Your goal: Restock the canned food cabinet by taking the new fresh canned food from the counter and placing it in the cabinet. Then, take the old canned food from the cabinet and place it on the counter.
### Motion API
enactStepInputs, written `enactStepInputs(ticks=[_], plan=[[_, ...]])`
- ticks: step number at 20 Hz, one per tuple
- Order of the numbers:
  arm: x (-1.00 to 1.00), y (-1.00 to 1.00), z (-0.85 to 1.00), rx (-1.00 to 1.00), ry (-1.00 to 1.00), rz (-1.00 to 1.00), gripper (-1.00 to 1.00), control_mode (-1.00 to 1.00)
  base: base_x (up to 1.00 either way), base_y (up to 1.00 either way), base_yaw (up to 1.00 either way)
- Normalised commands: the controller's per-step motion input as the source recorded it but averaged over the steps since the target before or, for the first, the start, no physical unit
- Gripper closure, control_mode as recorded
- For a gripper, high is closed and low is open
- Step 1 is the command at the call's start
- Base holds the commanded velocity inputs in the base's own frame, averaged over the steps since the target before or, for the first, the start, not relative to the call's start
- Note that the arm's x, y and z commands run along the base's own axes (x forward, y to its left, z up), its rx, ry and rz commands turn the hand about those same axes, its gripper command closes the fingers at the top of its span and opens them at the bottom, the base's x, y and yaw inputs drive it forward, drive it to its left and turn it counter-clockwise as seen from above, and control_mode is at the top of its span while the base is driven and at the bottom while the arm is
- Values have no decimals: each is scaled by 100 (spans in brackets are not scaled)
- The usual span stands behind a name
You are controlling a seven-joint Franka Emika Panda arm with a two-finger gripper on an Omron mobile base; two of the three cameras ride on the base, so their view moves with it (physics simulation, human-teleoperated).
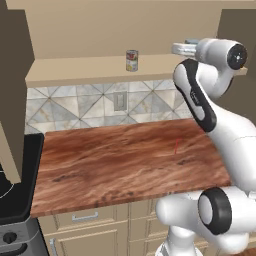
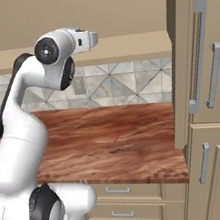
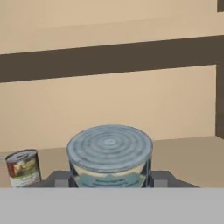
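the gripper (image 3: 109, 183) is closed on the old can (image 3: 109, 153), which is lifted above the cabinet (image 1: 75, 70) shelf, well apart from the new can (image 1: 131, 60). draw back level toward the counter (image 1: 125, 160), keeping the can upright.

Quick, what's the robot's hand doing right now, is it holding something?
Gripper: closed on the old can, lifted above the cabinet shelf.

You face a grey-and-white triangle-patterned tile backsplash (image 1: 90, 105) with a pale wall outlet (image 1: 119, 101). Beige panelled drawer fronts (image 2: 129, 200) sit below; a black stovetop (image 1: 17, 185) lies left.
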Motion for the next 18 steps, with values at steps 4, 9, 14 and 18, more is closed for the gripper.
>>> enactStepInputs(ticks=[4, 9, 14, 18], plan=[[-100, -11, 9, 0, 15, 0, 100, -100, 0, 0, 0], [-100, 0, -15, -5, 22, 6, 100, -100, 0, 0, 0], [-100, 31, -58, -7, 20, 4, 100, -100, 0, 0, 0], [-98, 81, -77, 0, 14, 3, 100, -100, 0, 0, 0]])
